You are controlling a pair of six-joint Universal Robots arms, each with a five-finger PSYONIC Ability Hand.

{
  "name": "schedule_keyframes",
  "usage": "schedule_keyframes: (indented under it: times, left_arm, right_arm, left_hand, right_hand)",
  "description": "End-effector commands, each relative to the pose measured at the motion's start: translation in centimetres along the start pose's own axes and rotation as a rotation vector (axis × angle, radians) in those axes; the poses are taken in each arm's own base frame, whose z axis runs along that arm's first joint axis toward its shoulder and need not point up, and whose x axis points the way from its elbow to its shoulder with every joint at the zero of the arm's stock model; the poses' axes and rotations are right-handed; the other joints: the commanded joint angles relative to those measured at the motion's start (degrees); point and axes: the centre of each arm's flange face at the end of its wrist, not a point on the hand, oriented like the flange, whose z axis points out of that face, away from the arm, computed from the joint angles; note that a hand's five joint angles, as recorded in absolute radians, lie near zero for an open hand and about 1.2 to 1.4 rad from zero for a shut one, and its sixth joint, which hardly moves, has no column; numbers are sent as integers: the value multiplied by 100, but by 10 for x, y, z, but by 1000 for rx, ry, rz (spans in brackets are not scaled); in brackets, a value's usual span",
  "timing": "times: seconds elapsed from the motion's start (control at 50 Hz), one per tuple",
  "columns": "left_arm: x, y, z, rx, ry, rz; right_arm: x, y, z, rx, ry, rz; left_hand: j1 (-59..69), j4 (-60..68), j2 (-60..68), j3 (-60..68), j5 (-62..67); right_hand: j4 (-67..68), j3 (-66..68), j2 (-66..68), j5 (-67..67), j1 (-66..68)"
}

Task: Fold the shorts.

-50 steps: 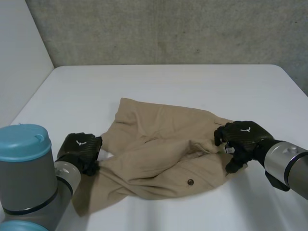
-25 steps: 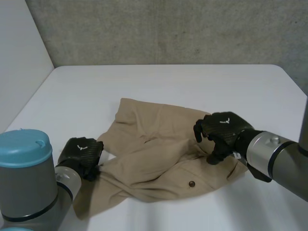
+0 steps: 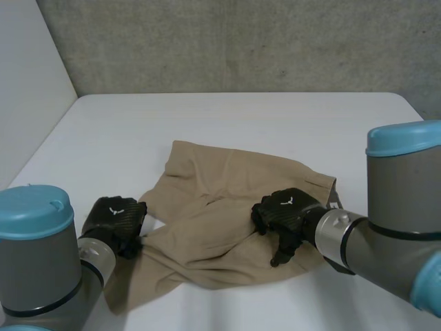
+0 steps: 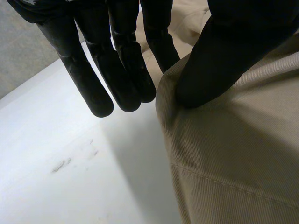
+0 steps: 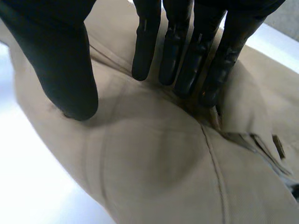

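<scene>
Shorts (image 3: 219,185) lie rumpled on the tabletop (image 3: 241,117), lower centre of your frame. Your left hand (image 3: 117,219), fingers straight, thumbs their left edge. Your right hand (image 3: 282,210) presses right of the middle, fingers apart.

White table (image 3: 241,117), bare at far side and right; grey concrete wall (image 3: 241,41) beyond far edge; plain white wall (image 3: 27,83) at left.
</scene>
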Motion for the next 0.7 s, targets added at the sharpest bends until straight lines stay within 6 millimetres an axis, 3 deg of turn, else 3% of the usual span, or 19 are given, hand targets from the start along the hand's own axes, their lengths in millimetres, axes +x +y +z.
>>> schedule_keyframes:
  times: [0.02, 0.2, 0.46, 0.7]
  left_arm:
    - [-1, 0, 0, -1, -2, -1]
    - [-1, 0, 1, 0, -4, -2]
    - [-1, 1, 1, -2, -4, -3]
    - [-2, 2, 2, -7, -6, -3]
  right_arm:
    - [19, -13, 23, 74, 71, -24]
    - [27, -18, 55, 94, 77, -29]
    - [33, -21, 69, 47, 56, -18]
    - [29, -4, 81, -2, 34, -7]
  left_hand:
    - [1496, 1131, 1155, 1177, 1448]
    - [1496, 1131, 1155, 1177, 1448]
    - [1496, 1131, 1155, 1177, 1448]
    - [1496, 1131, 1155, 1177, 1448]
  right_hand:
    - [333, 337, 343, 487, 959]
    - [-895, -890, -885, -741, -268]
    - [-1165, -1161, -1155, -1011, -538]
    - [-1032, -1027, -1021, -878, -405]
